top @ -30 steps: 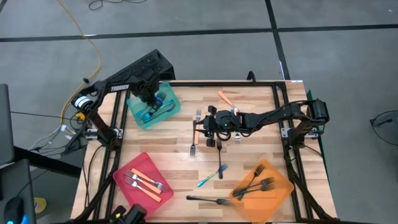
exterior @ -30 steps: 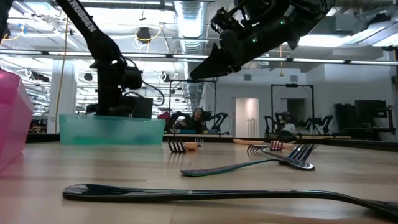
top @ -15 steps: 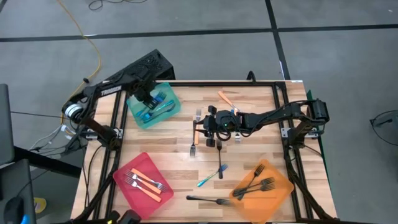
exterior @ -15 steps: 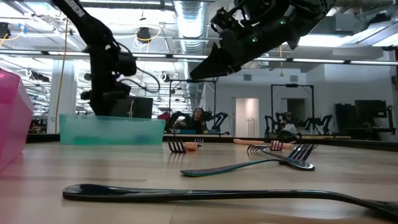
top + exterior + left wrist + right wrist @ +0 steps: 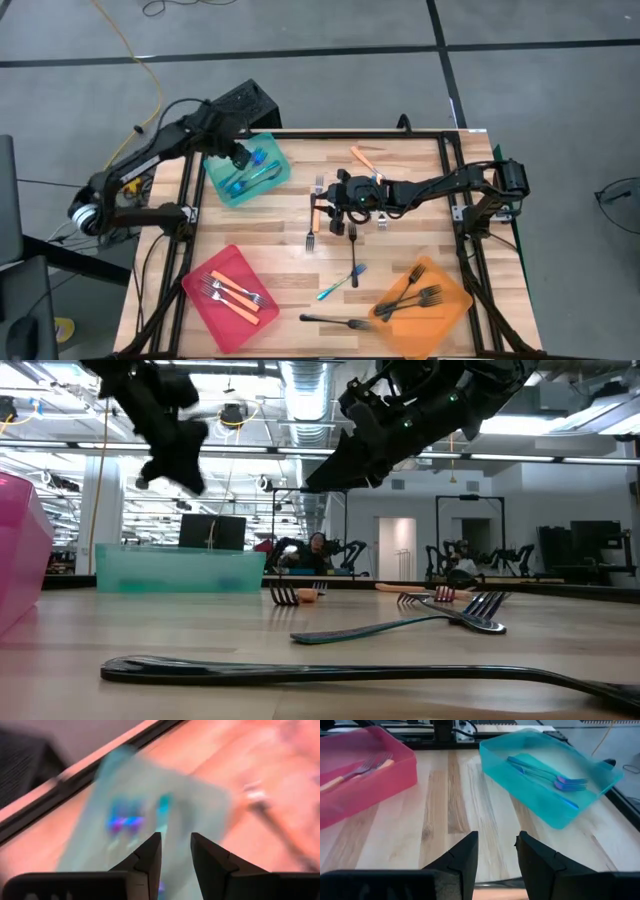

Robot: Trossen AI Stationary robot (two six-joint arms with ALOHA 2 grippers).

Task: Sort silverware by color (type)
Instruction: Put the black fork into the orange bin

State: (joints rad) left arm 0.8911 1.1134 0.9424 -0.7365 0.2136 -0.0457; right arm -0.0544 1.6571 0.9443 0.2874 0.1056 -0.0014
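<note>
My left gripper [image 5: 241, 157] [image 5: 175, 845] hangs open, high above the teal tray [image 5: 272, 152] [image 5: 180, 570], holding nothing. Blue-handled forks [image 5: 250, 178] [image 5: 545, 772] lie flat in that tray. My right gripper [image 5: 328, 198] [image 5: 318, 478] [image 5: 496, 845] is open and empty above the table's middle, over an orange-handled fork [image 5: 317, 215]. Loose forks lie flat on the wood: another orange one [image 5: 362, 157], a black one [image 5: 352, 240], a teal one [image 5: 335, 287] [image 5: 400, 628], and a long black one [image 5: 335, 322] [image 5: 330, 672] near the front edge.
The red tray [image 5: 205, 265] [image 5: 395, 775] at the near left holds orange-handled forks [image 5: 235, 292]. The orange tray [image 5: 452, 292] at the near right holds black forks [image 5: 412, 297]. Bare wood lies between the red and teal trays. A black metal frame [image 5: 455, 170] borders the table.
My left gripper has risen from inside the teal tray to well above it, and its arm has swung back toward the table's left and far side. The right arm has stayed over the middle. No fork on the table has shifted.
</note>
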